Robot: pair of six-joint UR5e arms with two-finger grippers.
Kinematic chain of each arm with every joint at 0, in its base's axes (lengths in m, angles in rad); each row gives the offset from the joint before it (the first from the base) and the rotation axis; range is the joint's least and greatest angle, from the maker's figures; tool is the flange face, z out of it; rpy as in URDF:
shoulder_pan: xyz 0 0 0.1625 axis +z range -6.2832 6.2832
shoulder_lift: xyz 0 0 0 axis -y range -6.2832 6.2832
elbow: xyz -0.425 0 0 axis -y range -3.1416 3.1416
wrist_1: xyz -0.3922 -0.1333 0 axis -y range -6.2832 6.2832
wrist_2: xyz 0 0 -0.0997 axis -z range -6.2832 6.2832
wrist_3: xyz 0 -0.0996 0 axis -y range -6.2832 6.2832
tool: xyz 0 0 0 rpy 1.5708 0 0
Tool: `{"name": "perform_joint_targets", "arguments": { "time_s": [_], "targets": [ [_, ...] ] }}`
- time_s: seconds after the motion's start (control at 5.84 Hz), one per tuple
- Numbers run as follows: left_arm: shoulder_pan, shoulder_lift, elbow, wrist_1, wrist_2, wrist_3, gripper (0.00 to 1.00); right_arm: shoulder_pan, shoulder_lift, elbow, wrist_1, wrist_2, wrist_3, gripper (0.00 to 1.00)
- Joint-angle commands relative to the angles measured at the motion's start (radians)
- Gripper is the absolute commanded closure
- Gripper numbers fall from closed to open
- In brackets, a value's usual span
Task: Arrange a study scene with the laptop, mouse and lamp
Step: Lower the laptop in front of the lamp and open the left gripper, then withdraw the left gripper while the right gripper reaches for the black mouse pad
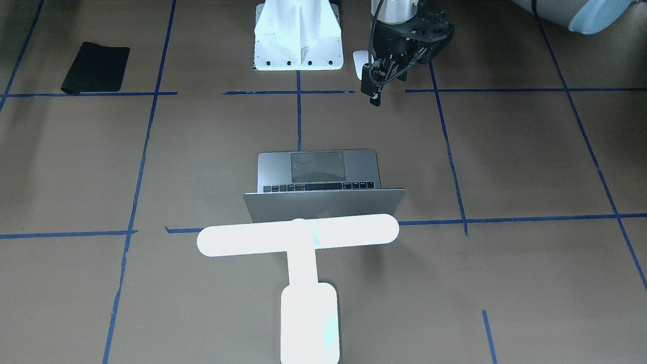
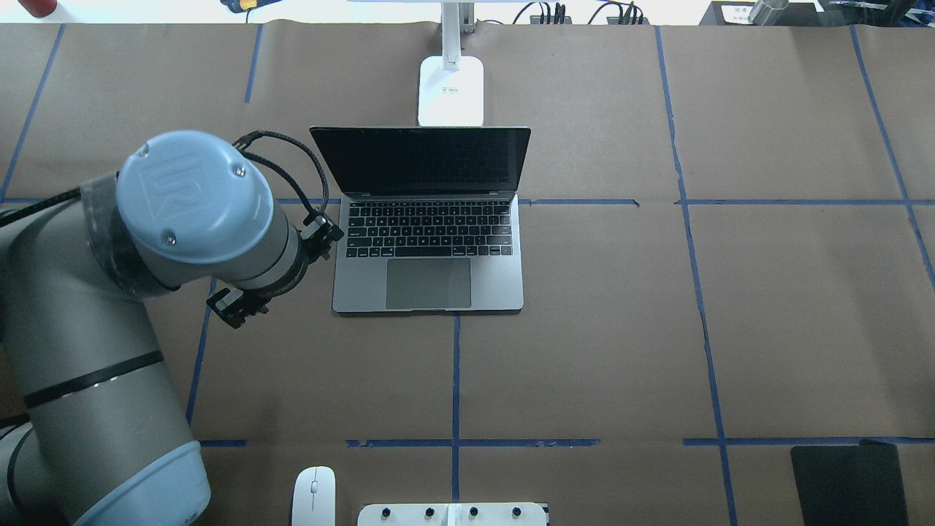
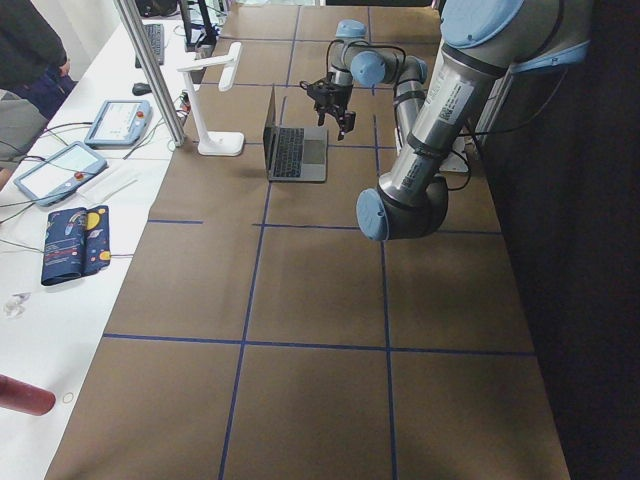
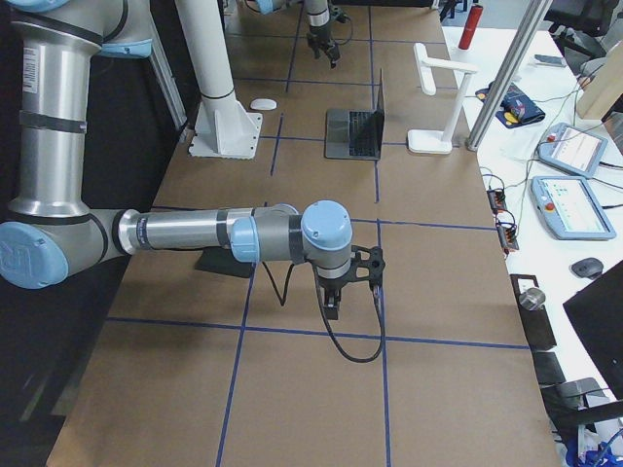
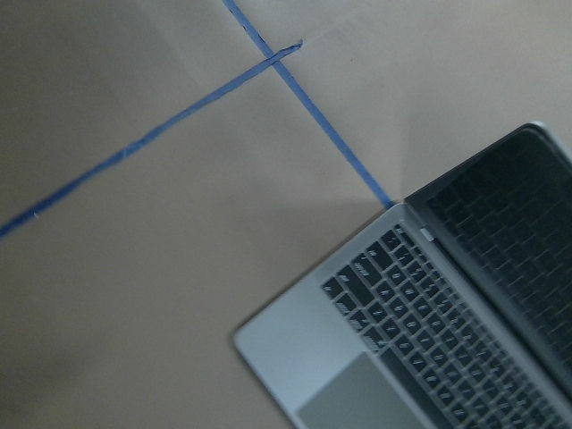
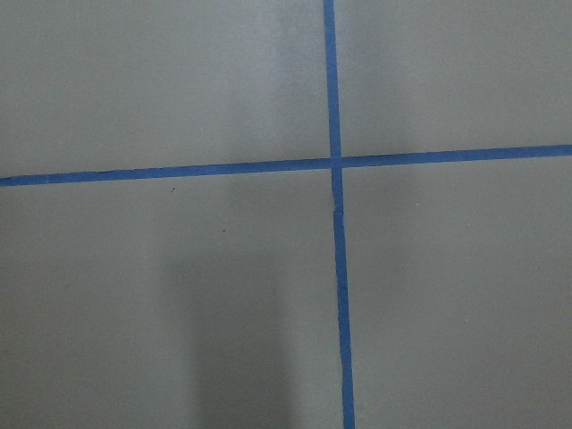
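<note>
Seemingly most of this scene is in place already. We see the laptop open at the middle of the overhead view, screen up and keys facing the bottom of the frame. The lamp stands just behind its lid at the top centre. In the front-facing view the lamp's bar head lies across in front of the lid.

We judge the mouse to be the piece still left. It lies at the bottom edge of the overhead view, just left of the white pedestal and well apart from the laptop. A black mat sits in the bottom right corner, also far from the laptop.

The left gripper hangs at the top of the front-facing view, near the mouse but above the table. We see nothing in it, and its fingers stand wide. The right gripper hovers over bare table in the lower middle of the right side view. It is open too.

We would count two things set and one to go: bringing the mouse beside the laptop.
</note>
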Motion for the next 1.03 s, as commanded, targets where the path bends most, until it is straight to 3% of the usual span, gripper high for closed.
{"name": "perform_joint_targets", "arguments": {
  "time_s": [0.0,0.17,0.34,0.51,0.86],
  "targets": [
    [0.059,0.059,-0.094,-0.002,0.006,0.007,0.0,-0.139,-0.022,0.102,0.011,-0.045,0.197,0.0],
    [0.105,0.101,-0.166,0.0,0.009,0.039,0.0,-0.219,-0.033,0.105,0.133,-0.054,0.364,0.0],
    [0.124,0.106,-0.182,0.0,0.01,0.047,0.0,-0.314,-0.097,0.105,0.335,-0.093,0.539,0.0],
    [0.134,0.107,-0.182,0.0,0.012,0.047,0.0,-0.357,-0.138,0.104,0.455,-0.088,0.623,0.0],
    [0.157,0.106,-0.184,0.0,0.012,0.044,0.0,-0.44,-0.218,0.108,0.556,-0.132,0.692,0.0]
  ]
}}
